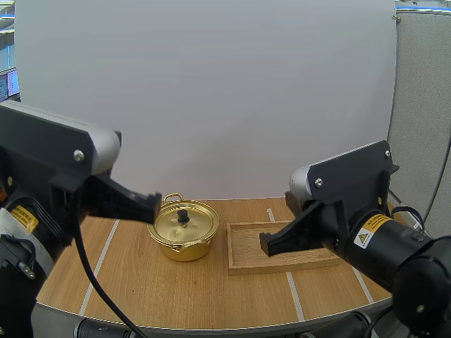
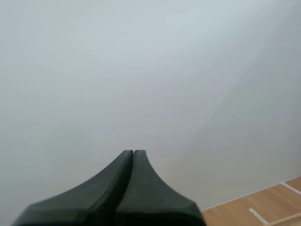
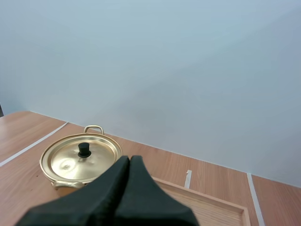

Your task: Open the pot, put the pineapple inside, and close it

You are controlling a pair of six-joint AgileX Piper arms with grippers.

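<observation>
High view: a gold pot (image 1: 182, 231) stands on the wooden surface (image 1: 141, 282) with its lid (image 1: 184, 221) seated on it, between the two arms; a wooden tray (image 1: 276, 248) lies just beside it toward the right arm.
Pineapple: none can be seen on the surface or in the tray; it may be in the pot under the lid, which cannot be told.
Stage: a shut pot with no fruit in sight fits either a pot yet to be opened or one closed again over the fruit; the pictures do not settle which.
Left claw (image 1: 156, 203): fingers pressed together into one dark wedge, gripping nothing, at the pot's left rear edge above its rim.
Right claw (image 1: 268, 244): fingers together too, empty, poised over the tray with its tip turned toward the pot.
Key relation: the lid's black knob (image 1: 183, 215) lies ahead and to the left of the right claw, in its wrist view just beyond the fingertips; the left claw looks the nearer to the pot.
Long axis: the pot is round and has none; the tray's runs left to right.
Materials: polished brassy metal that mirrors light, two small loop handles, a shallow domed lid; pale grained wood with white tape lines.
</observation>
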